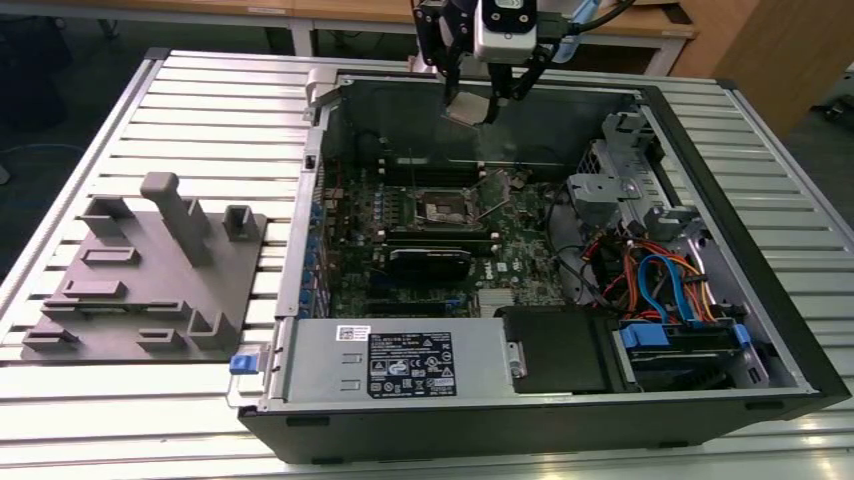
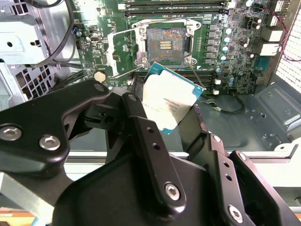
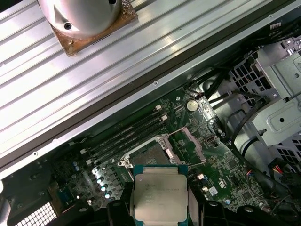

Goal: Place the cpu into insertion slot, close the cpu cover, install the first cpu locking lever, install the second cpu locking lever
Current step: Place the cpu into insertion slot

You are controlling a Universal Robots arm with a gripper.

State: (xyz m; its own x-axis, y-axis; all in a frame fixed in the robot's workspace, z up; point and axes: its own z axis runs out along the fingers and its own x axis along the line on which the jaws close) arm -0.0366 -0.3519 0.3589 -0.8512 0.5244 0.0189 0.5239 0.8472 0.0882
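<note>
Exterior view: cpu [image 1: 466,109] in gripper [image 1: 478,103] over computer case [image 1: 561,425], insertion slot [image 1: 447,207] inside.

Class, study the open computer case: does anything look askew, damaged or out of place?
Only the cpu: clamped in the gripper over the case, it sits turned out of square with the open insertion slot. No damage or spill shows.

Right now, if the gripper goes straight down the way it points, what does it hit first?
Most likely the green board around the open socket, with the chip in the gripper touching first; depth is unclear.
</note>
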